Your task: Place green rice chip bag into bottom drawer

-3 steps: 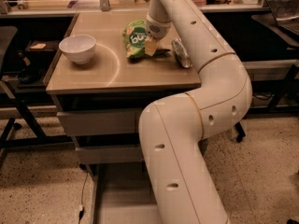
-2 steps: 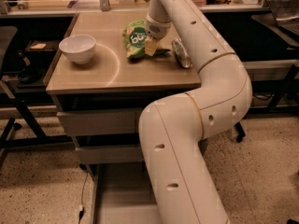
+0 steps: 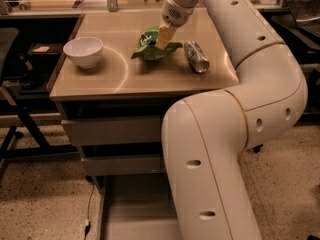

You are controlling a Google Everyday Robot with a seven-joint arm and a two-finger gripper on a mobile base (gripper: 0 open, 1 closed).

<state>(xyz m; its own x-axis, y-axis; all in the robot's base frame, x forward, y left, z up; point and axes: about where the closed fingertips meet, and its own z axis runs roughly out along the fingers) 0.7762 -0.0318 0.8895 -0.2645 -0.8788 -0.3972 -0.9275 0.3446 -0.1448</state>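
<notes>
The green rice chip bag hangs crumpled just above the wooden tabletop, between the white bowl and the silver can. My gripper comes down from the arm's wrist onto the bag's upper right part. Its pale fingers are pinched on the crinkled foil. The bottom drawer stands pulled out below the table. Its flat grey floor shows at the lower middle, and my arm's big lower link hides its right part.
A white bowl sits at the table's left. A silver can lies on its side right of the bag. Two shut grey drawer fronts are above the open one. A black stand is at the left, on speckled floor.
The bag has gone from lying on the table to hanging crumpled from the gripper, just above it. The bowl, can and drawer have not moved.
</notes>
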